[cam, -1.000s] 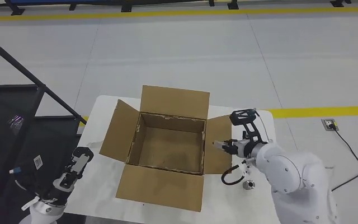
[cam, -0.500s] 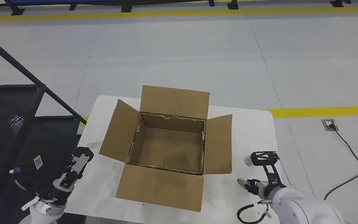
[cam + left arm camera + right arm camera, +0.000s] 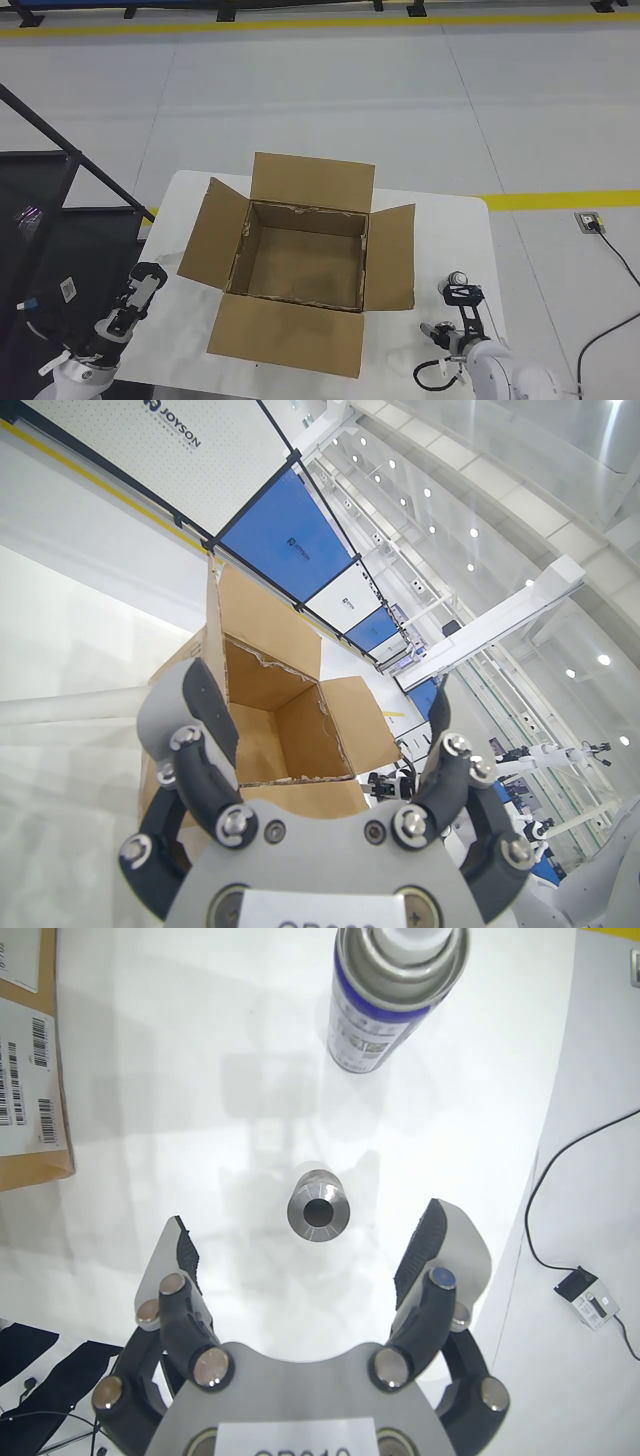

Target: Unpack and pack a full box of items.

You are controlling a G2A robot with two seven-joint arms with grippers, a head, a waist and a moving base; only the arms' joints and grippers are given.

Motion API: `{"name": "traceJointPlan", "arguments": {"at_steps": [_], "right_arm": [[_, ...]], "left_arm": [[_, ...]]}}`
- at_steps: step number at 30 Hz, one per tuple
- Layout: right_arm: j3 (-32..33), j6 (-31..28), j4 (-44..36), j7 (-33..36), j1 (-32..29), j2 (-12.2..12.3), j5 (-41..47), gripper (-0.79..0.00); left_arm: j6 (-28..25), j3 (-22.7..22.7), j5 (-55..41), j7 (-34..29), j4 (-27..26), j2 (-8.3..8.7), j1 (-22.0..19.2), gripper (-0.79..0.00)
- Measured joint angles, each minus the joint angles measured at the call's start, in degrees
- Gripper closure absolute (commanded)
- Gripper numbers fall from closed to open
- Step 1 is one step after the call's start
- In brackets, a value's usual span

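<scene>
The white table (image 3: 440,215) carries the cardboard box (image 3: 300,265) at its middle, flaps spread and, as far as I can see, empty. I judge unpacking done and repacking all ahead. A blue-banded spray can (image 3: 395,993) and a hollow steel cylinder (image 3: 318,1212) stand upright near the right flap. My right gripper (image 3: 306,1228) hangs wide open over the cylinder, holding nothing; the left gripper (image 3: 320,687) is likewise open and empty.

Left arm sat low at the near left, with the left gripper (image 3: 320,687) angled up and forward, fingers (image 3: 207,705) spread wide, nothing held. The right gripper (image 3: 306,1218) pointed down at a slant at the near right, fingers (image 3: 430,1238) likewise apart, empty.
</scene>
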Motion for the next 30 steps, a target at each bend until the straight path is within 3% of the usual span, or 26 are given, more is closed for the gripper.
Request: {"name": "traceJointPlan", "arguments": {"at_steps": [3,4,5,6,10,19,20,24,30], "right_arm": [[0.0,0.4,2.1,-0.1,0.8,0.0,0.6,-0.767],[0.0,0.4,2.6,-0.5,0.9,0.0,1.1,-0.702],[0.1,0.3,3.1,-0.8,0.9,0.0,1.3,-0.499],[0.2,0.3,3.5,-0.9,0.9,0.0,1.4,-0.366],[0.1,0.3,4.3,-1.1,1.2,0.0,1.9,-0.234],[-0.2,0.6,4.4,-0.9,1.5,0.1,1.2,-0.231],[-0.2,0.6,4.4,-0.6,1.8,0.1,0.9,-0.219],[-0.9,0.8,4.8,1.2,3.1,0.2,-0.6,0.0],[-1.4,0.8,3.3,2.3,3.8,0.2,-1.8,0.0]], "left_arm": [[0.0,0.0,0.0,0.0,0.0,0.0,0.0,-0.785],[0.0,0.0,0.0,0.0,0.0,0.0,0.0,-0.785],[0.0,0.0,0.0,0.0,0.0,0.0,0.0,-0.785],[0.0,0.0,0.0,0.0,0.0,0.0,0.0,-0.785],[0.0,0.0,0.0,0.0,0.0,0.0,0.0,-0.785],[0.0,0.0,0.0,0.0,0.0,0.0,0.0,-0.785],[0.0,0.0,0.0,0.0,0.0,0.0,0.0,-0.785],[0.0,0.0,0.0,0.0,0.0,0.0,0.0,-0.785],[0.0,0.0,0.0,0.0,0.0,0.0,0.0,-0.785]]}}
